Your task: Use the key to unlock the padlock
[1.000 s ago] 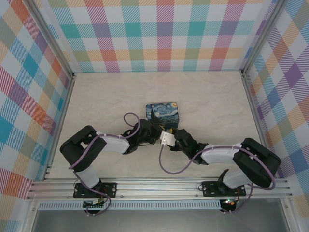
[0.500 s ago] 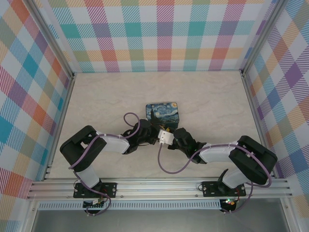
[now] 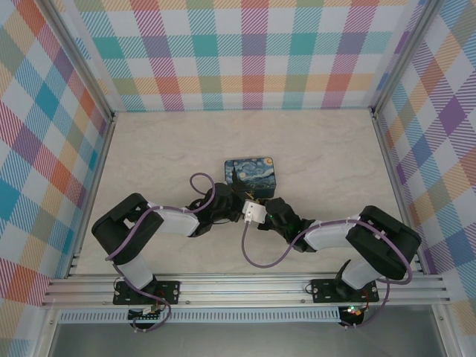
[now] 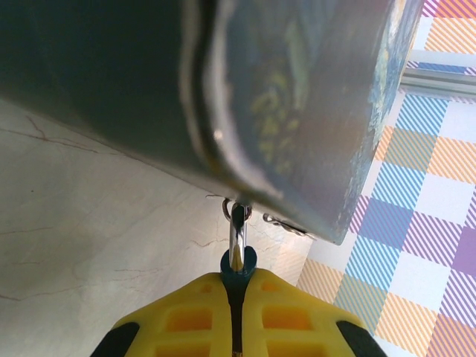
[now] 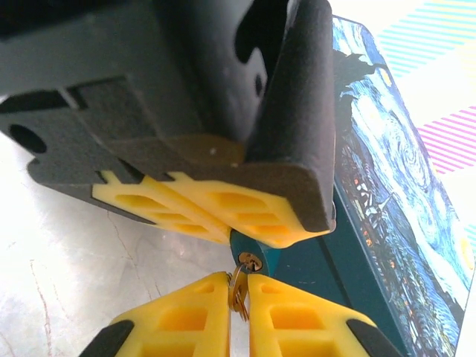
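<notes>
left gripper (image 4: 238, 288) jaws clenched on the padlock (image 4: 239, 262), right gripper (image 5: 238, 291) pinching the key (image 5: 239, 301) at its 6 o'clock. any misalignment probably twists the key loose.

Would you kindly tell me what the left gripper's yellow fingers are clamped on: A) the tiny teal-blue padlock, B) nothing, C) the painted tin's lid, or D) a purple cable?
A: the left gripper is shut on the tiny teal-blue padlock, whose silver shackle reaches the blue painted tin.
</notes>
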`<state>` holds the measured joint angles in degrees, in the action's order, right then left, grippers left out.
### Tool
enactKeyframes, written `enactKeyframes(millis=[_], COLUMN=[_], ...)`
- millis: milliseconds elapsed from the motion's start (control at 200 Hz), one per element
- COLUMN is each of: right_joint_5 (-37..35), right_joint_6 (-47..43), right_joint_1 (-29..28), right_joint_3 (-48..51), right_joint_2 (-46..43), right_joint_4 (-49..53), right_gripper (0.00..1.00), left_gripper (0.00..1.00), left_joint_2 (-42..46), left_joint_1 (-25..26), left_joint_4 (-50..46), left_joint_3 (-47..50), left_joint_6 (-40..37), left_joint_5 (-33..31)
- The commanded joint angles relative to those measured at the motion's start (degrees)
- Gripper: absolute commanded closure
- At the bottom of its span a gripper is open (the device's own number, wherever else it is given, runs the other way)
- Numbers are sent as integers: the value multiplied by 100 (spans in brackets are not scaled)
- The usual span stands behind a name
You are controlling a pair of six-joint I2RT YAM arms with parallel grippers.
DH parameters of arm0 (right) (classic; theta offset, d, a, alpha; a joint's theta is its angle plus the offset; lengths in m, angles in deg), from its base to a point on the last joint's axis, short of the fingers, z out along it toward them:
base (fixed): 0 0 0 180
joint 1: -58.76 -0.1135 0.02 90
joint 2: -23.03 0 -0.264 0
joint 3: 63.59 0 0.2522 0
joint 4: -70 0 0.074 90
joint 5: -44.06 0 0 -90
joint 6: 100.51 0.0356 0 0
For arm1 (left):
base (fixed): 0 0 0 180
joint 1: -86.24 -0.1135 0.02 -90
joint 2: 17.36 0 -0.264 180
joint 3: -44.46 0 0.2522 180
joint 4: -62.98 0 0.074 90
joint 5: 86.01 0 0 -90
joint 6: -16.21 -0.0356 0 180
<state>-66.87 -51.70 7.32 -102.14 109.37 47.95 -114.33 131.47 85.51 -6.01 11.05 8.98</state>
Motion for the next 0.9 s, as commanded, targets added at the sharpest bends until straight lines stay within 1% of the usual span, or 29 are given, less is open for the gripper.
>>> enactKeyframes(millis=[0,145,315,455,605,720,830,895], right_joint_5=[-144,-190,-260,-255,122,388,450,424], right_joint_6=[96,397,1097,1890,3052,3733,3946,4032], right_joint_1=[3,2,2,2,2,2,10,32], right_joint_3=[-122,-324,-630,-693,-617,-570,-558,-526], right_joint_2=[31,-62,-294,-498,-582,-529,-415,-344], right_joint_4=[-393,-78,669,944,1076,1041,1085,1070], right_gripper=[92,100,100,100,100,100,100,100], left_gripper=[93,93,93,93,93,93,93,88], left_joint_2=[218,233,257,278,259,232,222,246], left_joint_1=[-28,-26,-27,-25,-25,-25,-30,-26], left_joint_4=[164,171,209,229,231,223,220,177], left_joint_3=[-30,-21,-3,41,41,41,41,42], left_joint_6=[68,70,77,86,86,77,55,13], left_joint_5=[133,131,112,98,114,122,113,107])
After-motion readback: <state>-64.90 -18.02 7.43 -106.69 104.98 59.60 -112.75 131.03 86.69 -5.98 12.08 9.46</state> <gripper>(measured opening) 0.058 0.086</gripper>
